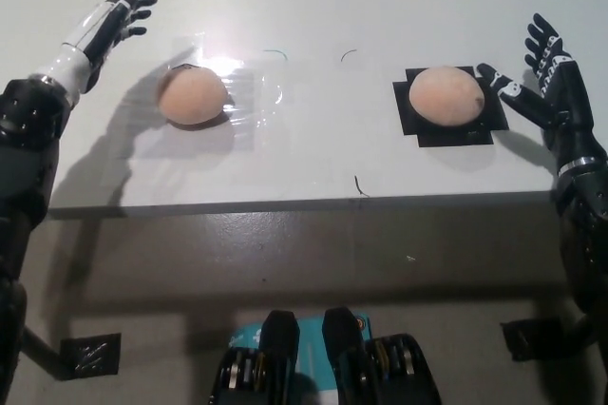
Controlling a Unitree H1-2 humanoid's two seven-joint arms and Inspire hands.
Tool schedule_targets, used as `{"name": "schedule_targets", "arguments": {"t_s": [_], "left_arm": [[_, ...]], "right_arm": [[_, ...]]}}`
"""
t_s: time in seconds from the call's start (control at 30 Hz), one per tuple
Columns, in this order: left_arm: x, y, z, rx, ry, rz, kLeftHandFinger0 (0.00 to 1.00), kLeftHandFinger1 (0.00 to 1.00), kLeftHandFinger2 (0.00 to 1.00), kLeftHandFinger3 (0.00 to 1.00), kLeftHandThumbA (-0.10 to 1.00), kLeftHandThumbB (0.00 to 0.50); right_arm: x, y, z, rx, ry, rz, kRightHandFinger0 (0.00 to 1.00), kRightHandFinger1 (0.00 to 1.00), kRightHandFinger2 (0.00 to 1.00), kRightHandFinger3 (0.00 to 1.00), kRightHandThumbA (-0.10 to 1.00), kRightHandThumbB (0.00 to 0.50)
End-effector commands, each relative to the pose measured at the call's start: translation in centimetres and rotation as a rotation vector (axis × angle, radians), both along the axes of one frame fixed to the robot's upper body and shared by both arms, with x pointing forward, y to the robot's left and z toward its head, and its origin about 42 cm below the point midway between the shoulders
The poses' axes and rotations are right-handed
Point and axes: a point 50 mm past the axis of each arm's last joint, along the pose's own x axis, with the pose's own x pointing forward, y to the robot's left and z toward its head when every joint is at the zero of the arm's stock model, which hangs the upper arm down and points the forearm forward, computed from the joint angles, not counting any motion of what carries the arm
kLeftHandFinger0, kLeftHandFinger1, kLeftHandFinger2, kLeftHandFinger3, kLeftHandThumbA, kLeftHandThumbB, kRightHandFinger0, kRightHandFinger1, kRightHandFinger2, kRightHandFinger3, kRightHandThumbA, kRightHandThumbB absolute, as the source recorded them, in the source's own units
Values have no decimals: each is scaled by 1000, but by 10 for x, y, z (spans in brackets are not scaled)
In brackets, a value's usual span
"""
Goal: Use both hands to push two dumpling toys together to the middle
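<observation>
Left hand (112, 15): white, raised over the far left of the counter (313, 63), fingers spread apart, holding nothing, well apart from the nearer dumpling. Right hand (543, 77): black, at the right side of the counter, fingers spread and empty; one fingertip lies just beside the right dumpling, over the edge of the black patch. Whether it touches the toy cannot be told.

Counter: white top, front edge running straight across the view below both toys. Open white surface lies between the two toys, broken only by a few thin dark curved marks. More bare surface lies beyond the toys toward the far edge.

Black patch (446, 131): flat, squarish with notched corners, right of centre. Right dumpling (445, 96) sits on it, round and tan, with a small dark speck on its upper right.

Clear film (255, 99): a shiny transparent sheet left of centre, with strong glare at its far edge. Left dumpling (193, 97) rests on it, tan, a small dark fleck at its top.

No legible writing or labels on any item.
</observation>
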Motion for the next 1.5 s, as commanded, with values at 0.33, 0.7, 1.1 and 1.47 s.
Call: {"name": "schedule_targets", "arguments": {"t_s": [0.33,0.7,1.1,1.47], "left_arm": [[-9,15,-10,48,-102,30,1000,1000,1000,1000,1000,294],[-19,1,-46,21,-49,8,1000,1000,1000,1000,1000,345],[-27,-18,-65,-19,-49,-27,1000,1000,1000,1000,1000,331],[-27,-30,-64,-33,-56,-46,1000,1000,1000,1000,1000,314]], "right_arm": [[3,5,17,15,-108,12,1000,1000,1000,1000,1000,252],[3,14,13,38,-104,30,1000,1000,1000,1000,1000,243],[3,28,9,52,-89,45,1000,1000,1000,1000,1000,241],[3,55,3,133,-68,100,1000,1000,1000,1000,1000,220]]}}
